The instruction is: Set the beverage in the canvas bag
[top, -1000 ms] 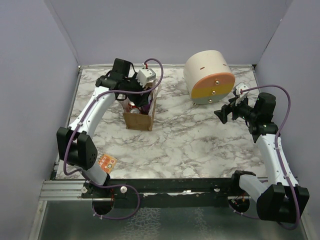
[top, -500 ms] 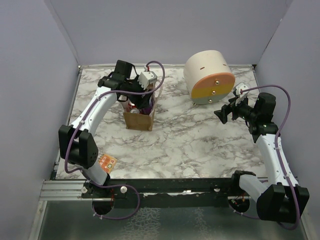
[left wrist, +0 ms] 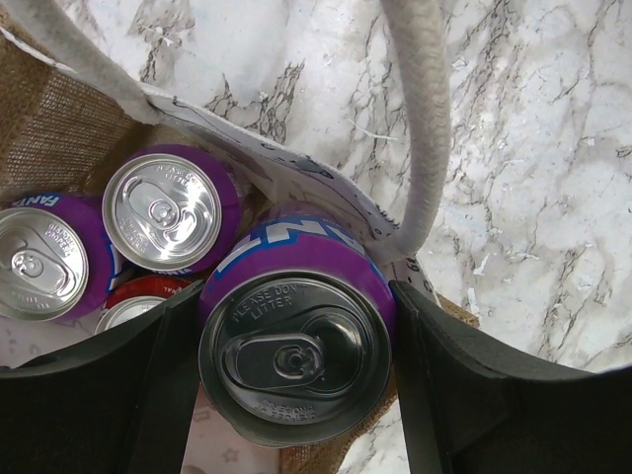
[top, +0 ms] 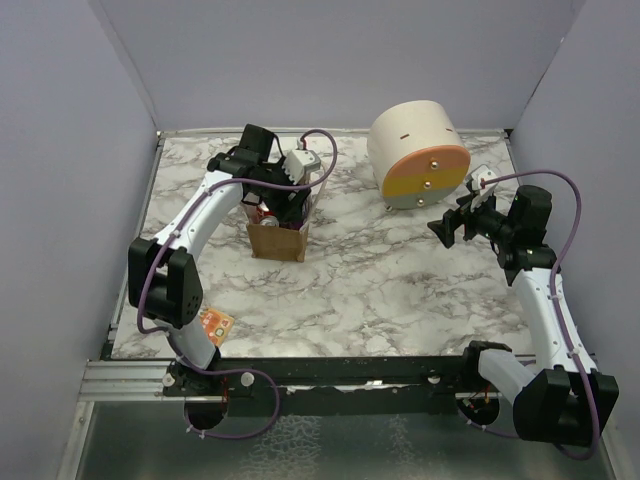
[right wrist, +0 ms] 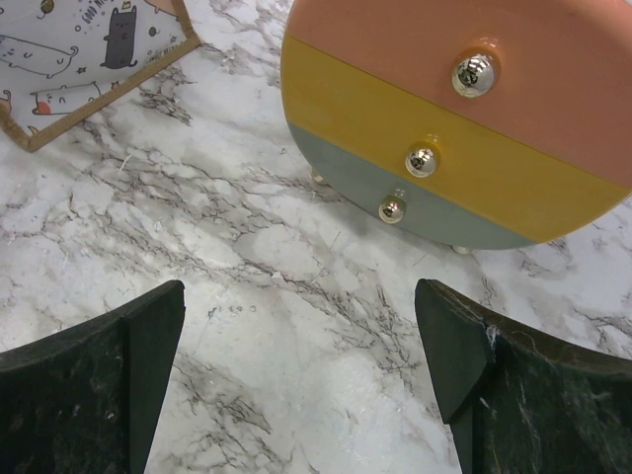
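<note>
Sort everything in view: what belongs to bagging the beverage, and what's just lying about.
Job: purple Fanta can, clamped in the left gripper; canvas bag, already holding other cans.
Lying about: cream round drawer box; orange card; right gripper, open, holding nothing.

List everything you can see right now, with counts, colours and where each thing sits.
canvas bag: one, tan with cream handles, left of centre on the table
cans in the bag: three seen, two purple and one red that is mostly hidden, upright
held can: one, purple, gripped at the bag's opening
round drawer box: one, cream with an orange, yellow and grey-green front, far right of centre
knobs: three, silver, on the box front
packet: one, orange, near left edge
table: one, white marble
left gripper: shut on the held can
right gripper: open, over bare table by the drawer box
</note>
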Controlling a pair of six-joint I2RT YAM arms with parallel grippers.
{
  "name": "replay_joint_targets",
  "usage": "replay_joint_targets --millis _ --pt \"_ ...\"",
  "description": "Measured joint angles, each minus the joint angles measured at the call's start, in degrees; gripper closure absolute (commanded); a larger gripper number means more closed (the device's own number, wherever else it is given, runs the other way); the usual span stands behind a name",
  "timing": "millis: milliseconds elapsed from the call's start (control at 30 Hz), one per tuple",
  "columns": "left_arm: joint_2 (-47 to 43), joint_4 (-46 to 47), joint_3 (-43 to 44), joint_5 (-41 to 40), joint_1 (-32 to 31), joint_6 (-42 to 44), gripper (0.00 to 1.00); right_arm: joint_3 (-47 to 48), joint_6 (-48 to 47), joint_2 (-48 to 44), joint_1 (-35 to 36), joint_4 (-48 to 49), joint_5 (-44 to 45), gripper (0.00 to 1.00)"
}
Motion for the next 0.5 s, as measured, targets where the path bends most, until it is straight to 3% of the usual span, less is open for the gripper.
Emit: replay_joint_targets --millis 500 --pt "2.36 0.48 -0.24 -1.14 -0.04 0.63 0.89 0.00 0.00 0.00 0.00 0.00 -0.26 0.00"
